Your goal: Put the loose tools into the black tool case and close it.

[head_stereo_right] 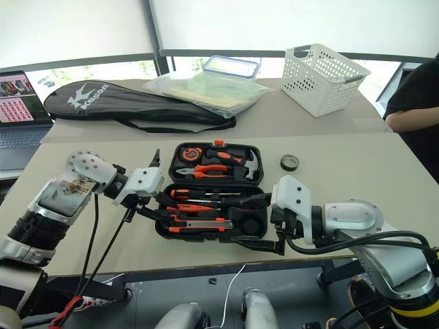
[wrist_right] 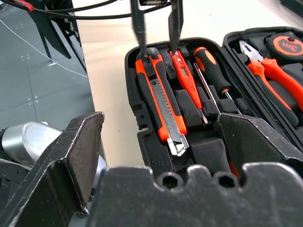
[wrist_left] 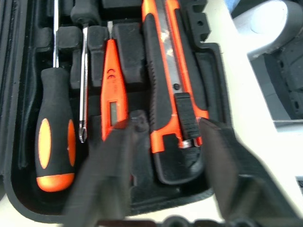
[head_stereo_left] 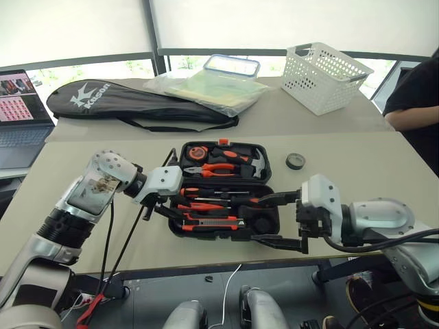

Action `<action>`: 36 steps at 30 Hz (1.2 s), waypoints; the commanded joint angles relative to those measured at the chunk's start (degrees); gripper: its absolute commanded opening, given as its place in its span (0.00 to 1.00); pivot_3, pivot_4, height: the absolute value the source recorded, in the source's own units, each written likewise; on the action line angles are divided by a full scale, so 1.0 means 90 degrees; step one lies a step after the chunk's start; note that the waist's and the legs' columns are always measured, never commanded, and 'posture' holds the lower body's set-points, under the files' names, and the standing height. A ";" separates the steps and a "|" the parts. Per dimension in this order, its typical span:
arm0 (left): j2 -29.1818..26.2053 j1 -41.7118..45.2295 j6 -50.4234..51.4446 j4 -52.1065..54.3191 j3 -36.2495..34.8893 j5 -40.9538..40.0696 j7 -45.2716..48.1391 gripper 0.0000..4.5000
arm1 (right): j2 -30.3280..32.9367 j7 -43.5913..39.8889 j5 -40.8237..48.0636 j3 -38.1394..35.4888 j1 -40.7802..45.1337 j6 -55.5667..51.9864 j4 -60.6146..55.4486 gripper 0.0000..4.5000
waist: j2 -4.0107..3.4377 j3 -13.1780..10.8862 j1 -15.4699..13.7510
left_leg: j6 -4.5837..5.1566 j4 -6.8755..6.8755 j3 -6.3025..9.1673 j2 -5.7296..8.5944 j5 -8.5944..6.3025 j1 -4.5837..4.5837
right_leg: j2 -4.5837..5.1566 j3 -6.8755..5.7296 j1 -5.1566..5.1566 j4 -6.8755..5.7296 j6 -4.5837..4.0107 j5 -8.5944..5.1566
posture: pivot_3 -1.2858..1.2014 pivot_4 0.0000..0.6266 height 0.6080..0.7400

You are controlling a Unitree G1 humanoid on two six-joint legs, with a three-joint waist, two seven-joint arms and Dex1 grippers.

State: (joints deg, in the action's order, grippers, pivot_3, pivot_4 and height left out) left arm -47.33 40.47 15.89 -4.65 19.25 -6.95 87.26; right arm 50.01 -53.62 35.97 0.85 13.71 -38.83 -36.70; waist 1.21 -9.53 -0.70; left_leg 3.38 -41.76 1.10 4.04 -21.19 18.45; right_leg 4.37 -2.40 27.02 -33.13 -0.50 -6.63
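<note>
The right gripper hung at the near right corner of the open case, its fingers spread wide with nothing between them, one over the case's right end and one along its near edge. At the case's left end the left gripper reached in over the near half, fingers parted around the butt of the knife without closing on it. The knife lay in its slot nearest the front wall. Beside it sat the red screwdriver, then a bare shaft and a black-and-orange screwdriver. The far half of the case held pliers, a hammer and a tape measure. To the right of the case, apart from it, the tape roll lay loose on the table. Farther back were a racket bag, a plastic bag and a white basket, with a laptop at the left.
</note>
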 commanded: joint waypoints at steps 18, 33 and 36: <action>0.0255 -0.0309 -0.0916 0.0092 0.0552 0.0893 -0.0143 0.02 | -0.0007 -0.0005 0.0016 -0.0152 0.0015 0.0118 -0.0148 1.00 | -0.0006 0.0008 -0.0014 | 0.0001 0.0000 0.0000 0.0000 0.0000 -0.0006 | 0.0002 0.0003 -0.0005 -0.0001 0.0002 0.0001 | 0.52 0.24 1.00; 0.0927 0.0943 -0.0504 -0.0196 0.0323 0.0207 0.0432 0.02 | 0.0019 -0.0053 -0.0017 -0.0166 -0.0063 0.0169 -0.0112 1.00 | -0.0003 0.0007 -0.0066 | 0.0017 -0.0018 0.0003 0.0004 -0.0009 -0.0007 | 0.0002 -0.0007 -0.0026 0.0001 0.0015 0.0008 | 0.52 0.24 1.00; 0.1103 0.0922 -0.0604 -0.0303 0.0524 0.0341 0.0435 0.02 | 0.0003 -0.0034 -0.0037 -0.0140 -0.0047 0.0157 -0.0122 1.00 | -0.0005 0.0008 0.0003 | 0.0017 -0.0017 -0.0003 0.0005 -0.0009 -0.0011 | 0.0003 0.0002 -0.0029 0.0002 0.0017 0.0009 | 0.52 0.24 1.00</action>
State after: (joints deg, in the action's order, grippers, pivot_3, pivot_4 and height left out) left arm -37.51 49.02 11.10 -7.32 23.24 -4.47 91.05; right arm 49.97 -53.85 35.35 0.92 12.92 -38.80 -36.62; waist 1.16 -9.45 -0.67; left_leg 3.54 -41.91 1.06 4.07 -21.27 18.37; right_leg 4.39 -2.38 26.77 -33.12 -0.34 -6.54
